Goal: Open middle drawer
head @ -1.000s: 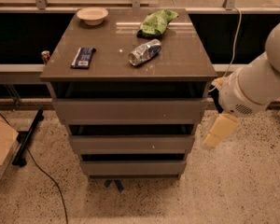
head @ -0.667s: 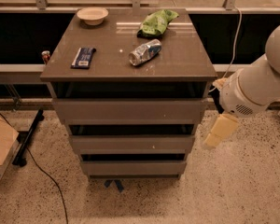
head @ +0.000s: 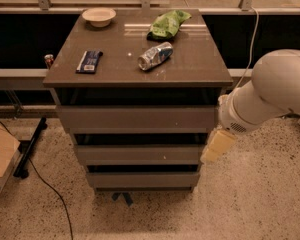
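The middle drawer (head: 137,154) is the second of three flat grey-brown fronts in the cabinet, with a tiny pale speck right of centre. It stands pushed in, set back under the taller top drawer (head: 137,118); the lowest drawer (head: 140,179) is below. My gripper (head: 216,147) hangs with its pale fingers pointing down, just off the right end of the middle drawer, beside the cabinet's right front corner. The white arm (head: 270,91) reaches in from the right.
On the cabinet top (head: 110,71) lie a bowl (head: 98,16), a green bag (head: 167,24), a crushed can (head: 155,56) and a dark packet (head: 89,61). A cardboard box (head: 0,156) and a black cable (head: 50,189) are on the speckled floor at left.
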Controlling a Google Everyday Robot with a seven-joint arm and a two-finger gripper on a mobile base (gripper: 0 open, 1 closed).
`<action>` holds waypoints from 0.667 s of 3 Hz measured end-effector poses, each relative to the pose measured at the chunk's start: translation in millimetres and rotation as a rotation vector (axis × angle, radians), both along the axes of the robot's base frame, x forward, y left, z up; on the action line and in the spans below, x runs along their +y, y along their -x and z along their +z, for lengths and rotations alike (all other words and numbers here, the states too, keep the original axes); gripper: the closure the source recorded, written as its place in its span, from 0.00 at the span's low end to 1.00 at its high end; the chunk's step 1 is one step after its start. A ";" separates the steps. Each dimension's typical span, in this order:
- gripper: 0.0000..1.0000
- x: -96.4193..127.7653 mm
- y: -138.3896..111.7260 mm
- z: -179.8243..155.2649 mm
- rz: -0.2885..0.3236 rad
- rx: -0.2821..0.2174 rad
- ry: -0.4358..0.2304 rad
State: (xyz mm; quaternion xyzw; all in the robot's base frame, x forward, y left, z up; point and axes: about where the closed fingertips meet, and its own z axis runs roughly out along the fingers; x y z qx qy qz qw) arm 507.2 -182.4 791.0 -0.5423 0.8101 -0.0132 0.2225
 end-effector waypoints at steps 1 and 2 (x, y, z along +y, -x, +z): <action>0.00 4.7 -15.1 -38.0 -0.038 -0.028 -0.040; 0.00 6.4 -31.9 -74.3 -0.079 -0.046 -0.091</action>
